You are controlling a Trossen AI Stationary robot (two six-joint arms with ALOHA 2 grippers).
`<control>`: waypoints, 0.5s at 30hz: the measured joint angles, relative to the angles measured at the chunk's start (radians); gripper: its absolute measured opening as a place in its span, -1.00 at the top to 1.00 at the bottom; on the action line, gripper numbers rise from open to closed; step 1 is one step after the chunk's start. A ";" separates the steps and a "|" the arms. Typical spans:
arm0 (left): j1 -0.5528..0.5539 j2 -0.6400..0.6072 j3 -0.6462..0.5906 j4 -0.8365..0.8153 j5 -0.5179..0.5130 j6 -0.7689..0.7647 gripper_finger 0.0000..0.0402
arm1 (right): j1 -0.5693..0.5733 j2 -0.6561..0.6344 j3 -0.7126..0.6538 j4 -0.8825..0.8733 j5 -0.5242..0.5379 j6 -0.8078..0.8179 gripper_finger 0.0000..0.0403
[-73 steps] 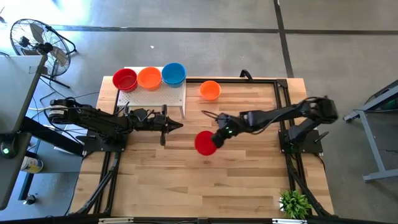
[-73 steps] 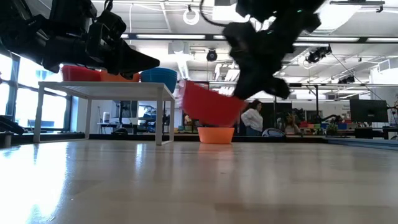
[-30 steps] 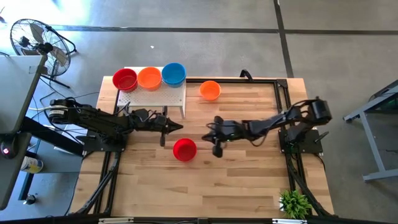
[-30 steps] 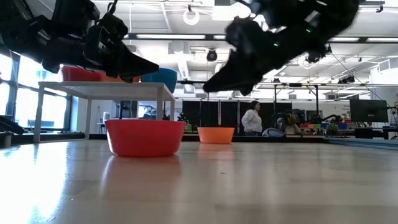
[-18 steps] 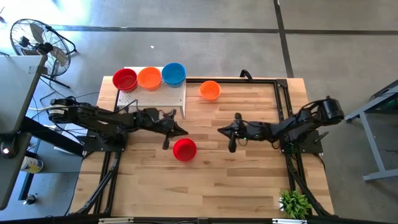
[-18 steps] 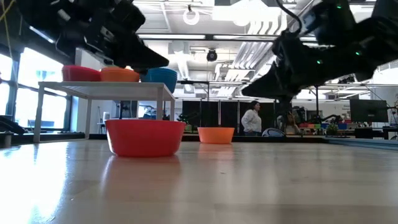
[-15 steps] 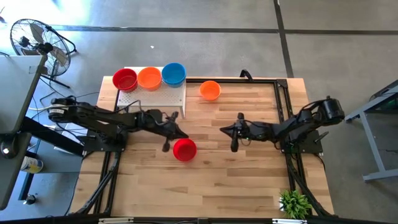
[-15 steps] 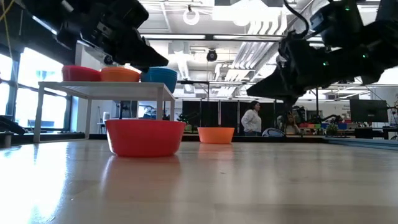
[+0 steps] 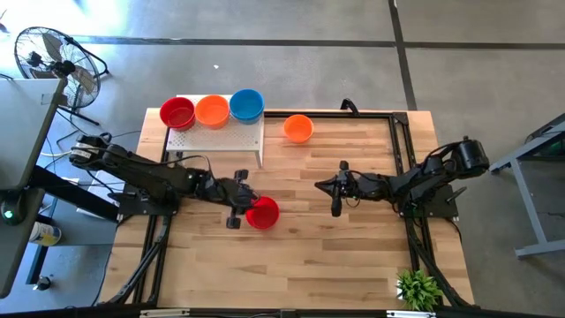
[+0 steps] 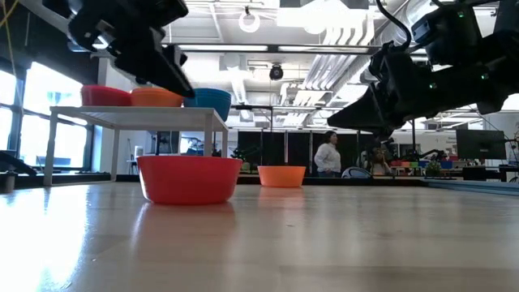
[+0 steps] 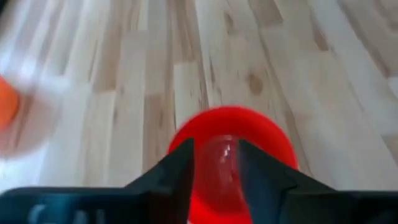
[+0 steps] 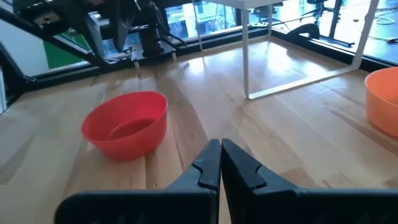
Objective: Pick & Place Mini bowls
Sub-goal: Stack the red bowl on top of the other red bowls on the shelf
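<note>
**Hovering over a red bowl, left fingers apart**

High view: the left gripper (image 9: 237, 201) sits at the left rim of a red mini bowl (image 9: 263, 213) standing on the wooden table (image 9: 353, 256). The right gripper (image 9: 336, 196) waits well to the right, apart from the bowl. An orange bowl (image 9: 298, 128) stands alone toward the far edge; a red (image 9: 177, 113), an orange (image 9: 212, 110) and a blue bowl (image 9: 246, 104) line the white perforated board (image 9: 221, 138) at far left.

Low view: the red bowl (image 10: 189, 179) rests upright on the table, with one dark arm above and to its left, not touching it.

Left wrist view: the two fingers (image 11: 176, 177) stand apart, the bowl's (image 11: 261, 134) near rim showing in the gap between them; whether they touch it cannot be told.

Right wrist view: the right fingers (image 12: 208, 167) are pressed together, gripping nothing; the red bowl (image 12: 127, 124) lies beyond them, clear of the tips.
</note>
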 joint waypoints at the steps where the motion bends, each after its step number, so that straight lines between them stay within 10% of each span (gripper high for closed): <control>1: -0.011 0.003 0.004 -0.024 -0.012 -0.021 0.39 | 0.003 0.000 0.000 0.000 -0.003 -0.007 0.99; 15: -0.161 0.165 0.026 -0.139 -0.029 -0.045 0.09 | 0.050 0.000 0.000 -0.004 -0.006 -0.046 1.00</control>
